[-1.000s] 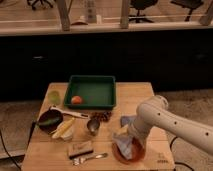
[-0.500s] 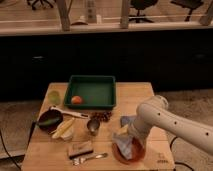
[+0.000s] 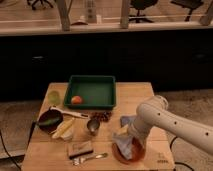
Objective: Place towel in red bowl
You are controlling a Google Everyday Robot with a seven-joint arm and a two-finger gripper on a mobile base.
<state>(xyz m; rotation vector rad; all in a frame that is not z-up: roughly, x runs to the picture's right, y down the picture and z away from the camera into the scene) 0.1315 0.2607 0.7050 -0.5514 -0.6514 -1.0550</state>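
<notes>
The red bowl point(image 3: 120, 153) sits at the front right of the wooden table point(image 3: 140, 95). A pale blue-grey towel point(image 3: 126, 143) lies bunched in it, with a blue corner point(image 3: 125, 120) hanging out behind the bowl. My white arm point(image 3: 170, 122) reaches in from the right. My gripper point(image 3: 131, 136) is down over the bowl, right at the towel, and mostly hidden by the arm and cloth.
A green tray point(image 3: 92, 91) with an orange fruit point(image 3: 76, 99) stands at the table's back. A dark bowl point(image 3: 50, 120), a banana point(image 3: 63, 128), a metal cup point(image 3: 93, 125), a sponge point(image 3: 80, 148), a fork point(image 3: 89, 158) and a green cup point(image 3: 54, 97) lie left.
</notes>
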